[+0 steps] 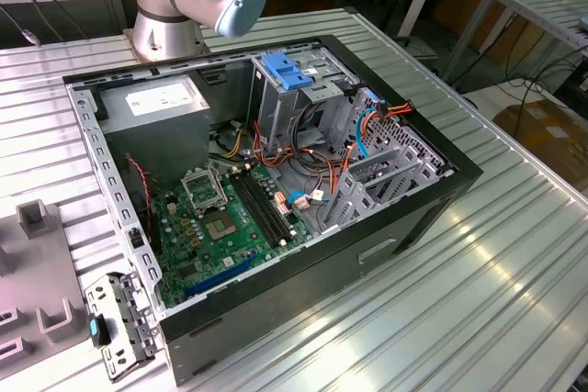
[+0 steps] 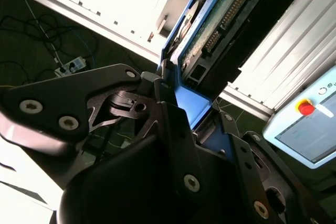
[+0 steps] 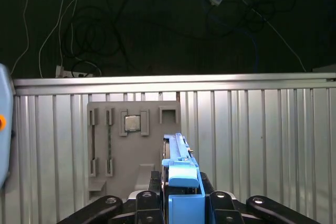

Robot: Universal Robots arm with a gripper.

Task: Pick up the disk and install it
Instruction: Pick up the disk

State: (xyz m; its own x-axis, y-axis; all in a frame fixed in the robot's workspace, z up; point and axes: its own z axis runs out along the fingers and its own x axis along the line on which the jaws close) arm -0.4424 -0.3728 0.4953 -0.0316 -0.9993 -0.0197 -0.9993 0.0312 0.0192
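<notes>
While I clamp the disk [image 2: 210, 35] between my fingers [image 2: 173, 114], its green circuit board and connector row face the second wrist view, and its blue plastic frame runs down into the gripper [image 2: 194, 108]. The first wrist view has the same drive edge-on [image 3: 181, 174], rising from the middle of the gripper [image 3: 181, 192]. Beyond it lie the slatted aluminium table [image 3: 252, 140] and a grey fixture tray [image 3: 134, 150] carrying a processor chip [image 3: 132, 123]. So the disk is in my grasp and off any surface, not in the machine.

In the middle of the exterior view the open computer case [image 1: 459, 172] lies on its side. Its motherboard [image 1: 230, 218] sits low and toward the exterior view's left, and the drive cage with its blue latch [image 1: 289, 71] is high in the centre.

I judge the drive stiff and dense for its size, with smooth metal faces that could slide under a weak pinch. The bare board and connector pins are the fragile parts. The blue-framed long edges look like the right place to bear on, since the plastic gives a little and keeps pressure off the electronics. How far my pads reach onto those edges I cannot quite tell, because the linkage hides the contact.
</notes>
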